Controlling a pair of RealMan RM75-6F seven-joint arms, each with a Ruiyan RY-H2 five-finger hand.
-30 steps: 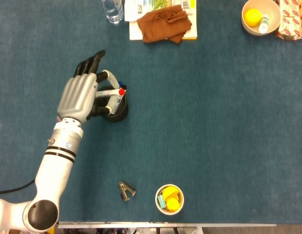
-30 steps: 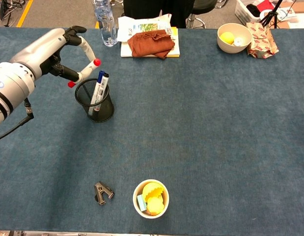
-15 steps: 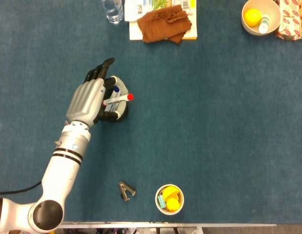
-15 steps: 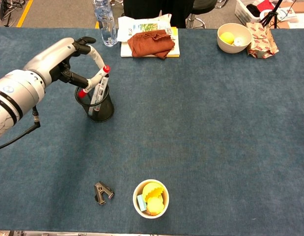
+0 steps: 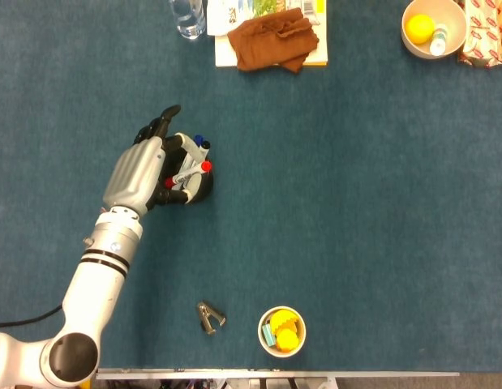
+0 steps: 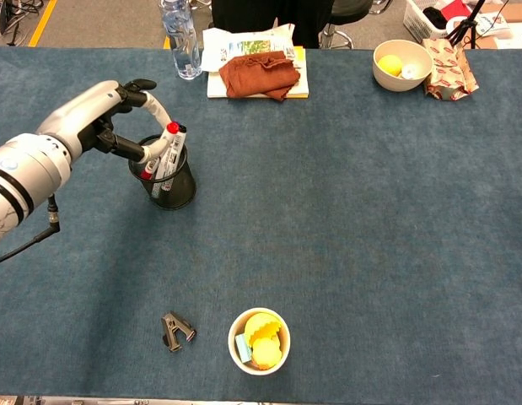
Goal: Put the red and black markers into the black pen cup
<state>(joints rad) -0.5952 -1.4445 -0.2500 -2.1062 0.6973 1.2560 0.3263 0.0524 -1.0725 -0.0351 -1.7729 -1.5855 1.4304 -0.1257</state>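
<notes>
One hand at work: the left hand is up over the black pen cup. No right hand shows in either view.
Fingers: they are curled around the red marker, holding it. I cannot tell how tight the hold is.
What just changed: a moment ago the red marker was held at a slant above the cup. Now it has tipped up and its low end has gone down inside the mesh.
What that means: the red marker looks almost home. I think the hand only needs to let go for this one to be done.
Which way it points: in the chest view the long side of the red marker runs from about 7 o'clock up to 1 o'clock. Its red cap is the top end, poking out over the rim.
Other marker: the black marker is already standing in the cup, just beside the red one, leaning the same way.
Where the cup is: on the blue table, at about 9 o'clock from the middle of the chest view.
</notes>
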